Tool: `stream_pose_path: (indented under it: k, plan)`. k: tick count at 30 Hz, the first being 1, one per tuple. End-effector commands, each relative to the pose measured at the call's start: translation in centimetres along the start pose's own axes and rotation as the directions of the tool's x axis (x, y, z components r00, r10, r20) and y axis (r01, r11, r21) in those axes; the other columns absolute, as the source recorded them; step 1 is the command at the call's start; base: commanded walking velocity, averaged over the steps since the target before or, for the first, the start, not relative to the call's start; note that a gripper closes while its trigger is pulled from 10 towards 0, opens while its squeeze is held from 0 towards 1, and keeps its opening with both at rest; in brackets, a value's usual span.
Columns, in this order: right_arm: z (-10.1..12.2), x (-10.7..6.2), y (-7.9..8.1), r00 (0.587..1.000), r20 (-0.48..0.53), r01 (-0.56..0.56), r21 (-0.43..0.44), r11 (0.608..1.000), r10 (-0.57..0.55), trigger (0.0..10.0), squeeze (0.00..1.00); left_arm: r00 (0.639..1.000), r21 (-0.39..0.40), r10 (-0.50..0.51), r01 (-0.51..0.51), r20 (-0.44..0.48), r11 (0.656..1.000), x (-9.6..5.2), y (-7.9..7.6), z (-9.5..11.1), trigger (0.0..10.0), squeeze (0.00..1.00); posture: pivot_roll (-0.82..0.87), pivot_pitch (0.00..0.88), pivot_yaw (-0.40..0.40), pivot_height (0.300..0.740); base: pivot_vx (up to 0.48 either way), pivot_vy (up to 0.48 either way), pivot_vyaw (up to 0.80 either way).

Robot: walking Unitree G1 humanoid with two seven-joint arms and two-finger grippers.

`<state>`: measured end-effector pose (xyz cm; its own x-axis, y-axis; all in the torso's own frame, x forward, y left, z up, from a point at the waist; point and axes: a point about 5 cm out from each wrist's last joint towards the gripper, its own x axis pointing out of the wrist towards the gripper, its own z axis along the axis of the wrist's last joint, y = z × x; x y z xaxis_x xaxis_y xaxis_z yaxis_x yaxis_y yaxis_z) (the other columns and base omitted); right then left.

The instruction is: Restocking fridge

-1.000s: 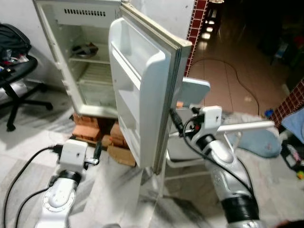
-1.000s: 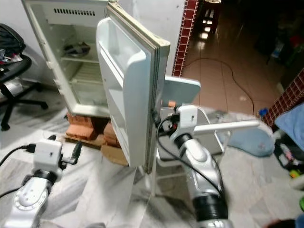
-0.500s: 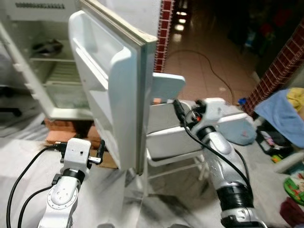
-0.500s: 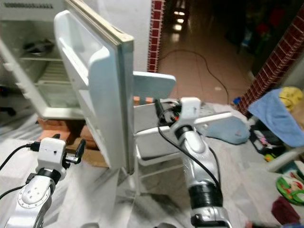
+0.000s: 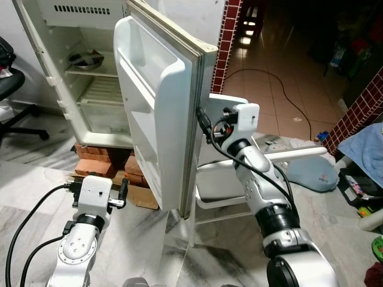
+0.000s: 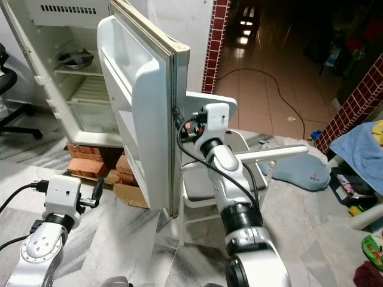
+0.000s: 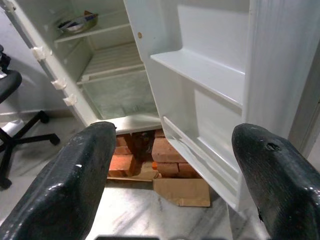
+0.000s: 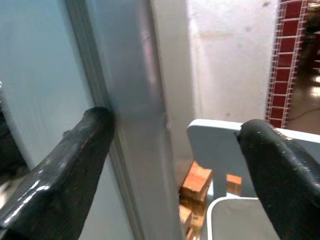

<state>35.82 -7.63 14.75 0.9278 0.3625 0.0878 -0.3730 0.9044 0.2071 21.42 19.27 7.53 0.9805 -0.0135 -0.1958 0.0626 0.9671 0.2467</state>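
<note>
The white fridge [image 5: 90, 89] stands open, its door [image 5: 158, 119] swung wide toward me with bare door shelves. A metal dish [image 5: 84, 58] lies on the upper shelf inside. My right gripper [image 5: 203, 122] is up at the door's outer edge, open. In the right wrist view [image 8: 175, 130] one finger [image 8: 90, 145] rests against the door's grey edge and the other hangs free beside it. My left gripper [image 5: 122, 190] is low near the floor, open, pointing at the fridge's lower compartment [image 7: 120, 95] with nothing between its fingers.
A white plastic chair [image 5: 227, 179] stands right behind the door, under my right arm. Bricks [image 5: 105, 164] and cardboard [image 5: 140, 194] prop the fridge. An office chair [image 5: 12, 89] is at far left. A blue cushion [image 5: 323, 176] and a cable [image 5: 287, 89] lie on the floor to the right.
The camera swung right, then back left. My right gripper has closed in on the door's outer edge and now touches it. The left arm holds its place.
</note>
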Motion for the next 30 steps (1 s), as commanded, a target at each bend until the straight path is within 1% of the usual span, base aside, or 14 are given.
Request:
stream_pose_path:
  k: [1, 3, 6, 7, 9, 11, 13, 14, 15, 16, 18, 21, 26, 30]
  plan:
    - [0.9, 1.0, 0.7, 0.999, 0.03, 0.014, 0.011, 1.0, -0.014, 10.0, 0.0, 1.0, 0.004, 0.006, -0.006, 0.007, 1.0, 0.0, 0.2, 0.2, 10.0, 0.0, 0.17, 0.031, -0.048, 0.74, 0.0, 0.0, 0.0]
    - [1.4, 1.7, 1.8, 0.999, 0.05, -0.008, 0.053, 0.999, 0.005, 10.0, 0.0, 1.0, -0.02, 0.003, -0.002, 0.028, 1.0, 0.0, 0.1, 0.5, 10.0, 0.0, 0.18, 0.03, -0.049, 0.74, 0.0, 0.0, 0.0]
    - [2.4, 2.7, 5.3, 0.985, 0.097, -0.159, 0.183, 0.97, 0.143, 10.0, 0.0, 0.999, -0.018, -0.005, 0.006, 0.034, 1.0, 0.1, 0.0, 0.7, 10.0, 0.0, 0.19, 0.031, -0.052, 0.74, 0.0, 0.0, 0.0]
    - [2.8, 2.6, 6.9, 0.961, 0.127, -0.269, 0.233, 0.934, 0.245, 10.0, 0.0, 0.999, -0.018, -0.006, 0.006, 0.034, 1.0, 0.0, 0.0, 0.7, 10.0, 0.0, 0.19, 0.033, -0.052, 0.74, 0.0, 0.0, 0.0]
    - [3.9, 1.5, 10.0, 0.856, 0.217, -0.516, 0.435, 0.738, 0.47, 10.0, 0.0, 0.999, -0.019, -0.008, 0.008, 0.035, 1.0, -0.1, 0.0, 0.7, 10.0, 0.0, 0.19, 0.035, -0.052, 0.74, 0.0, 0.0, 0.0]
    - [5.4, -0.2, 11.8, 0.709, 0.336, -0.69, 0.51, 0.514, 0.62, 10.0, 0.0, 0.999, -0.021, -0.011, 0.012, 0.035, 1.0, -0.2, 0.0, 0.7, 10.0, 0.0, 0.19, 0.037, -0.054, 0.74, 0.0, 0.0, 0.0]
    - [5.7, -1.6, 12.2, 0.626, 0.356, -0.764, 0.454, 0.457, 0.693, 10.0, 0.0, 0.999, -0.023, -0.013, 0.014, 0.034, 1.0, -0.2, 0.0, 0.7, 10.0, 0.0, 0.19, 0.038, -0.053, 0.74, 0.0, 0.0, 0.0]
    - [5.0, -1.6, 11.8, 0.649, 0.316, -0.747, 0.436, 0.502, 0.692, 10.0, 0.0, 0.999, -0.026, -0.015, 0.016, 0.033, 1.0, -0.3, -0.1, 0.6, 10.0, 0.0, 0.18, 0.04, -0.052, 0.74, 0.0, 0.0, 0.0]
    - [3.3, -1.4, 10.7, 0.718, 0.236, -0.682, 0.424, 0.596, 0.655, 10.0, 0.0, 0.999, -0.029, -0.018, 0.019, 0.031, 0.999, -0.3, -0.1, 0.6, 10.0, 0.0, 0.18, 0.04, -0.051, 0.74, 0.0, 0.0, 0.0]
    - [3.3, -1.4, 10.7, 0.718, 0.236, -0.682, 0.424, 0.596, 0.655, 10.0, 0.0, 0.999, -0.029, -0.018, 0.019, 0.031, 0.999, -0.3, -0.1, 0.6, 10.0, 0.0, 0.18, 0.04, -0.051, 0.74, 0.0, 0.0, 0.0]
    - [0.6, -0.9, 7.3, 0.859, 0.079, -0.498, 0.359, 0.789, 0.506, 10.0, 0.0, 0.999, -0.028, -0.031, 0.032, 0.03, 0.999, -0.2, -0.4, 0.6, 10.0, 0.0, 0.17, 0.044, -0.047, 0.74, 0.0, 0.0, 0.0]
    - [-0.2, -1.5, 5.2, 0.902, 0.027, -0.407, 0.38, 0.83, 0.43, 10.0, 0.0, 0.999, -0.03, -0.04, 0.041, 0.031, 0.999, -0.2, -0.4, 0.6, 10.0, 0.0, 0.17, 0.046, -0.043, 0.74, 0.0, 0.0, 0.0]
    - [-0.8, -2.3, 3.8, 0.926, -0.015, -0.349, 0.343, 0.872, 0.376, 10.0, 0.0, 0.999, -0.03, -0.044, 0.045, 0.03, 0.999, -0.1, -0.4, 0.6, 10.0, 0.0, 0.17, 0.046, -0.041, 0.74, 0.0, 0.0, 0.0]
    - [-1.6, -3.4, 1.7, 0.959, -0.072, -0.262, 0.144, 0.954, 0.274, 10.0, 0.0, 0.999, -0.025, -0.006, 0.007, 0.034, 1.0, 0.6, 0.2, 1.1, 10.0, 0.0, 0.18, 0.048, -0.044, 0.74, 0.0, 0.0, 0.0]
